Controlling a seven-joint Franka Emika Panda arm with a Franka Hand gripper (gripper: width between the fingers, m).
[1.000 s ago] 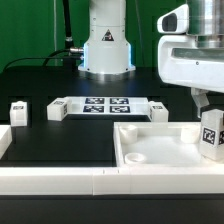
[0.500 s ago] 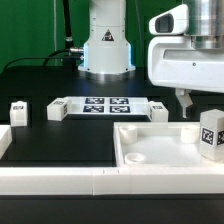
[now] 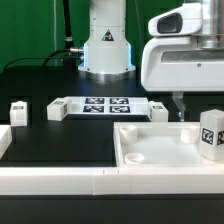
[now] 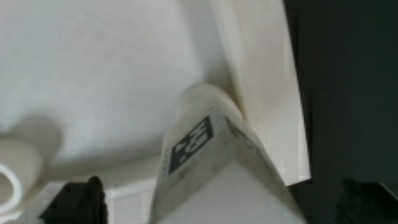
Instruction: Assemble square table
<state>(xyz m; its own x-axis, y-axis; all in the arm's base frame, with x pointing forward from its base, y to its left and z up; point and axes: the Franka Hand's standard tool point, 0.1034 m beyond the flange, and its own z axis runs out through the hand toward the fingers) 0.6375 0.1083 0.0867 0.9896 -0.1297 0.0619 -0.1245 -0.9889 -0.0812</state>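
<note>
hovering with my pincer (image 3: pixel 180 103) open

my pincer hangs at the tagged leg in the white plastic square tabletop (image 3: pixel 170 150) with its raised rim. my two dark fingertips (image 4: pixel 79 196) are wide apart and hold nothing. one small white block leg (image 3: pixel 211 131) with a black-and-white tag stands inside the tabletop, at the exterior view's right. a second white leg (image 3: pixel 160 110) sits on the black table (image 3: pixel 60 140) just behind the tabletop, next to the flat white marker board (image 3: pixel 100 105).

Claw (image 3: pixel 181 106) over tabletop (image 3: pixel 150 128) rim — leg (image 3: pixel 211 134) between open fingertips.
</note>
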